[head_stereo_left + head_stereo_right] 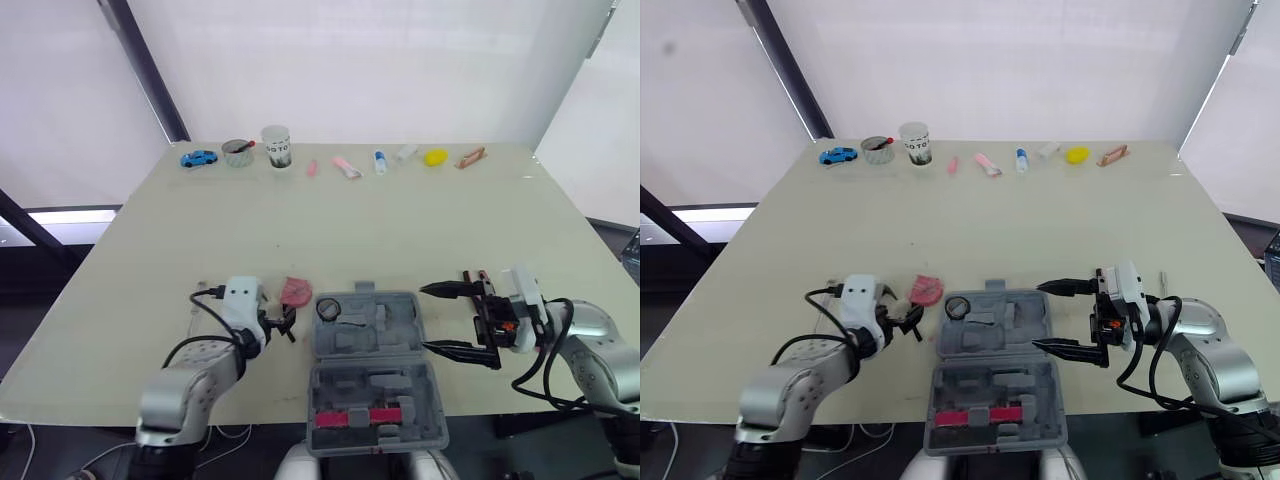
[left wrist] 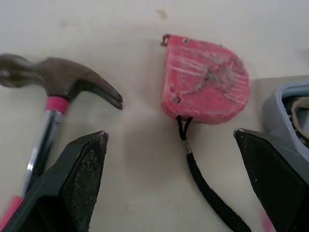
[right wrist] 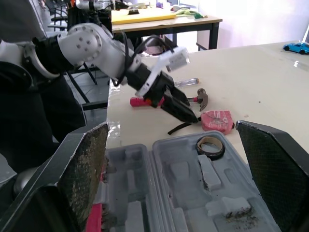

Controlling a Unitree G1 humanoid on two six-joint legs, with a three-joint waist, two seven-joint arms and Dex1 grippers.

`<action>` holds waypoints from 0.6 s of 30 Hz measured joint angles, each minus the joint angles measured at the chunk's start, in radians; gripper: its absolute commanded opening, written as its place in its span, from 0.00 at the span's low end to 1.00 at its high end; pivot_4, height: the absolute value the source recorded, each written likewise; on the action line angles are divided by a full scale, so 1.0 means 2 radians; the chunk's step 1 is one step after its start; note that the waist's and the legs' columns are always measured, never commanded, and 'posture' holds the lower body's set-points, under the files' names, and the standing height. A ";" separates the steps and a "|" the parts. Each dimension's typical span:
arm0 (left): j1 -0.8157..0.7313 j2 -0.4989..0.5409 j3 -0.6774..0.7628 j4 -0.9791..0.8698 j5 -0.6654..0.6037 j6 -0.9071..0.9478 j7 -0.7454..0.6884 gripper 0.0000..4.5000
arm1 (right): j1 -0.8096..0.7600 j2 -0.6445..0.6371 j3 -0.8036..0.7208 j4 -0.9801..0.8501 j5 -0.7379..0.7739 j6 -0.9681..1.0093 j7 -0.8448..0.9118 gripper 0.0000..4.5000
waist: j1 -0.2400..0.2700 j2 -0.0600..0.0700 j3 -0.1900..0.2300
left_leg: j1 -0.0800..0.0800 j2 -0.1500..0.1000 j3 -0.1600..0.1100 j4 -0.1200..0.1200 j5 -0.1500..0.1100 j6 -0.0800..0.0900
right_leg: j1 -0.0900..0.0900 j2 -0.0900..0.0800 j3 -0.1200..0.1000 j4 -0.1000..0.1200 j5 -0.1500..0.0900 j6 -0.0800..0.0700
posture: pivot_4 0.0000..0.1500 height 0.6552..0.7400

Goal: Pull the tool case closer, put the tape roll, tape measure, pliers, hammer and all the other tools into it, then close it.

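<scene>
I am lining up on the tape measure (image 2: 205,82), which is lying on the table (image 1: 400,220) close to its near edge, just beside the left wall of the open tool case (image 1: 395,335). It is sitting straight ahead of the left gripper (image 1: 285,326), a little beyond the fingertips and not touching them. That gripper's fingers are standing wide apart with nothing between them and pointing toward the far edge. The red body is falling inside the line of the gap, though it is sitting closer to the finger on the case side. Its broad face is lying upward, and its black strap (image 2: 207,188) is trailing back through the gap toward the wrist, so I am judging that a plain forward reach is what the grasp is calling for. The hammer (image 2: 63,82) is lying on the outer side, its head level with the tape measure and its shaft running back under the outer finger, and I am watching that it is not getting caught up. The right gripper (image 1: 424,318) is hanging at the case's right wall, its fingers also spread and holding nothing, with the whole case between it and the tape measure, so the left arm is clearly the nearer one. The tape roll (image 1: 328,308) is already lying in the case's far left pocket.
</scene>
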 measured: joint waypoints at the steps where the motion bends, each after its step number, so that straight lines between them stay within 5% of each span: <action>1: -0.003 -0.003 -0.003 0.003 0.003 0.000 0.000 1.00 | 0.000 0.000 0.000 -0.001 0.001 0.001 -0.001 0.99 | 0.000 0.000 0.000 | 0.000 0.000 0.000 0.000 0.000 0.000 | 0.000 0.000 0.000 0.000 0.000 0.000 | 1.00 1.00; 6: -0.012 -0.013 -0.016 0.022 0.026 -0.011 -0.005 1.00 | 0.000 -0.005 0.000 -0.007 0.001 0.008 -0.009 0.99 | 0.000 0.000 0.000 | 0.000 0.000 0.000 0.000 0.000 0.000 | 0.000 0.000 0.000 0.000 0.000 0.000 | 1.00 1.00; 10: -0.025 -0.022 -0.015 0.040 0.037 -0.018 -0.007 0.81 | 0.000 -0.005 0.000 -0.014 0.002 0.008 -0.011 1.00 | 0.001 0.000 0.000 | 0.001 0.000 0.000 0.000 0.000 0.000 | 0.001 0.000 0.000 0.000 0.000 0.000 | 1.00 1.00; 13: -0.026 -0.025 -0.014 0.049 0.045 -0.024 -0.008 0.55 | 0.000 -0.006 0.000 -0.014 0.001 0.008 -0.014 1.00 | 0.002 0.000 0.000 | 0.001 0.000 0.000 0.000 0.000 0.000 | 0.001 0.000 0.000 0.000 0.000 0.000 | 1.00 1.00; 15: -0.029 -0.027 -0.010 0.053 0.049 -0.024 -0.008 0.29 | 0.000 -0.006 0.000 -0.014 0.001 0.008 -0.016 1.00 | 0.003 0.000 0.000 | 0.001 0.000 0.000 0.000 0.000 0.000 | 0.001 0.000 0.000 0.000 0.000 0.000 | 1.00 1.00; 18: -0.030 -0.031 -0.005 0.055 0.049 -0.023 -0.009 0.10 | 0.000 -0.006 0.000 -0.014 0.002 0.009 -0.016 1.00 | 0.003 0.000 0.000 | 0.001 0.000 0.000 0.000 0.000 0.000 | 0.001 0.000 0.000 0.000 0.000 0.000 | 1.00 1.00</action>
